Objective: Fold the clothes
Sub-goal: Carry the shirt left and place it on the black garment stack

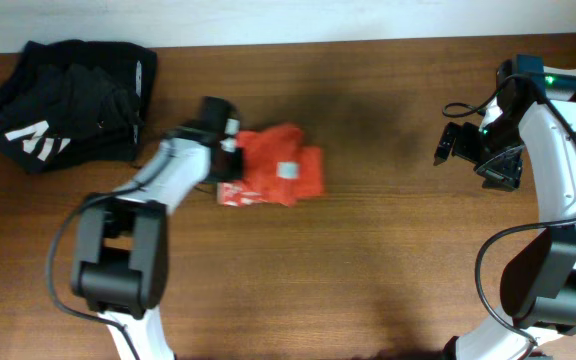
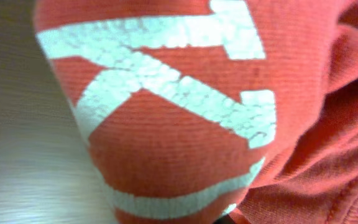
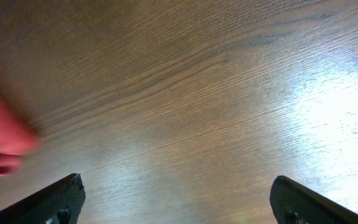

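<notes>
Step 1, I reckon: grabbing to spread. T-shirt [image 1: 278,168] lies bunched near the black pile [image 1: 68,100]. L gripper [image 1: 231,150] sits at its pile-side edge; it's clamped on the shirt. R gripper [image 3: 179,202] has fingers apart, empty, far beyond. Next: needs 2 corners, lift, flatten.

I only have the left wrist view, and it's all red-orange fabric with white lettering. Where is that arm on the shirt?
Observer: The left gripper is at the left edge of the crumpled red-orange cotton T-shirt, mid-table.
Operator: And the right arm?
Observer: The right gripper is open, empty, over bare brown wooden table well right of the shirt.
Operator: Anything else nearby?
Observer: A pile of black garments with white stripes lies at the far left corner.
</notes>
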You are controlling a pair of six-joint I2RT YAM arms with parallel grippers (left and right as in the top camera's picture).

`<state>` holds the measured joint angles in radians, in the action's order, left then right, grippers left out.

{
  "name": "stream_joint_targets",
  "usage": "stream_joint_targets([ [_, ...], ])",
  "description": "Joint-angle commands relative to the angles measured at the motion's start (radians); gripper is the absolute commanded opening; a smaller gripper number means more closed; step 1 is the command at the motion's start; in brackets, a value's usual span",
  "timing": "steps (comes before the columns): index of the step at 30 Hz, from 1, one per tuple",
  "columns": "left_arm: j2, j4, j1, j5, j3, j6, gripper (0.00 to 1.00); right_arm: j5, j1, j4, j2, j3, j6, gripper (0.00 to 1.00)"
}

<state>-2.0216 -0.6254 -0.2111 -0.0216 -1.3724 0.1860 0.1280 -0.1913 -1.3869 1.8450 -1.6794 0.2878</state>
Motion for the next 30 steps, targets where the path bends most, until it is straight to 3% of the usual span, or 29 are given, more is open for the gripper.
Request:
stream_joint_targets([
  [1, -0.014, -0.024, 0.166, 0.137, -0.067, -0.138, 0.00, -0.006, -0.006, 0.000, -0.006, -0.016, 0.005, 0.99],
  [5, -0.014, -0.073, 0.295, 0.146, -0.248, -0.210, 0.01, -0.006, -0.006, 0.000, -0.006, -0.016, 0.005, 0.99],
  [11, -0.014, -0.099, 0.315, 0.150, -0.544, -0.186, 0.01, -0.006, -0.006, 0.000, -0.006, -0.016, 0.005, 0.99],
  [17, -0.031, -0.037, 0.417, 0.161, -0.563, -0.066, 0.01, -0.006, -0.006, -0.001, -0.006, -0.016, 0.005, 0.99],
  [23, -0.140, 0.034, 0.606, 0.164, -0.563, -0.066, 0.00, -0.006, -0.006, -0.001, -0.006, -0.016, 0.005, 0.99],
  [27, -0.176, 0.072, 0.699, 0.282, -0.562, -0.013, 0.01, -0.006, -0.006, -0.001, -0.006, -0.016, 0.005, 0.99],
  [28, -0.179, 0.072, 0.718, 0.283, -0.562, -0.011, 0.14, -0.006, -0.006, 0.000, -0.006, -0.016, 0.005, 0.99],
  [29, -0.179, 0.068, 0.734, 0.280, -0.562, -0.012, 0.37, -0.006, -0.006, -0.001, -0.006, -0.016, 0.005, 0.99],
  [30, -0.179, 0.064, 0.745, 0.277, -0.562, -0.011, 0.70, -0.006, -0.006, 0.000, -0.006, -0.016, 0.005, 0.99],
])
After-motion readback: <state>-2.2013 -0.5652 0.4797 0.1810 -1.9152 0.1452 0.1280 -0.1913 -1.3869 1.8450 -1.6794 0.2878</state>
